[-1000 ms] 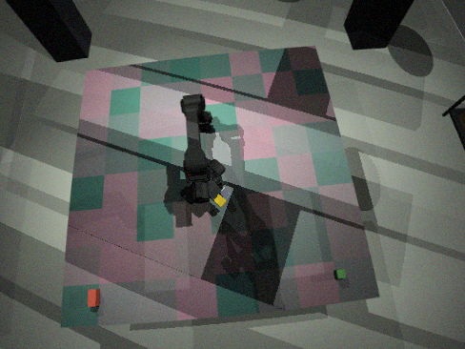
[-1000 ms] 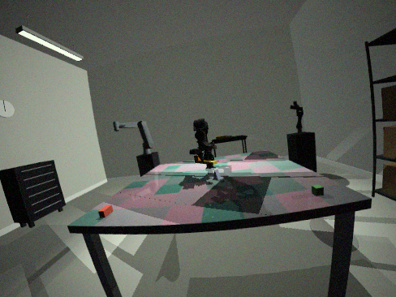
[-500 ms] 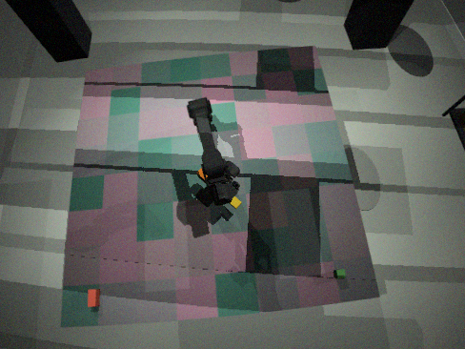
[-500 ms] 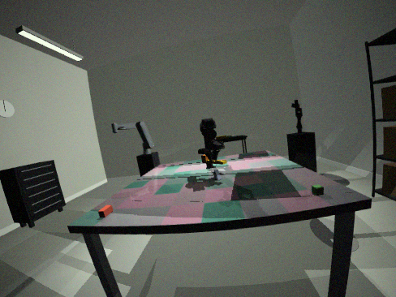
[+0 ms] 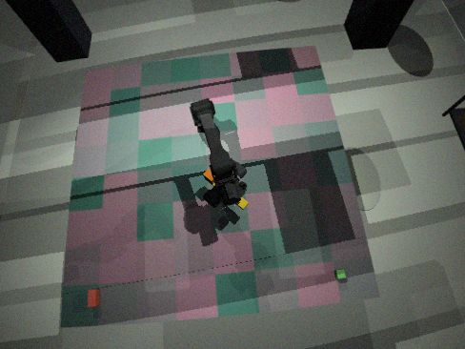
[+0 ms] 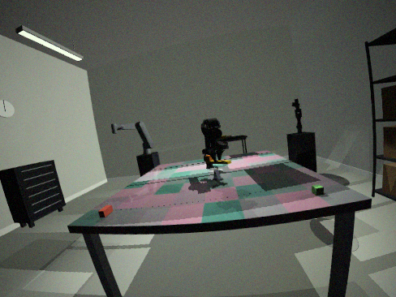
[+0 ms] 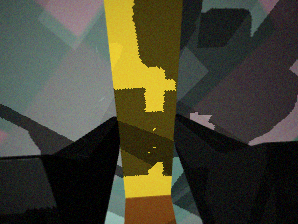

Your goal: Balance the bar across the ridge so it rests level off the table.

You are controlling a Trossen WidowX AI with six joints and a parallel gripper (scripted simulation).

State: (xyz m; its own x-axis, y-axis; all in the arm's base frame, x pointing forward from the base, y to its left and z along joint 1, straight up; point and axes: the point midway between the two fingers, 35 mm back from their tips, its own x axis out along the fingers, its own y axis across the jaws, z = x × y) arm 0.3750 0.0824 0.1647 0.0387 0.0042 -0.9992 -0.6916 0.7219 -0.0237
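Black fingers (image 5: pixel 228 221) gripping the yellow bar w/ orange end (image 5: pixel 243 203) (image 6: pixel 221 161) (image 7: pixel 146 100). I've got it aloft, approx. over the grey ridge (image 6: pixel 217 176); contact unclear. Lift done; levelling & release left. Bar looks smooth, flat-sided; bench (image 5: pixel 157 267) (image 6: pixel 219 226) patchwork pink/green.

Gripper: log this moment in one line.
gripper: jaws shut on yellow-and-orange bar | bar: above table | release: not done

Yellow-and-orange bar (image 5: pixel 243 203) (image 6: pixel 223 161) (image 7: pixel 147 107), gripped aloft, small gray ridge (image 6: pixel 217 176) standing lower
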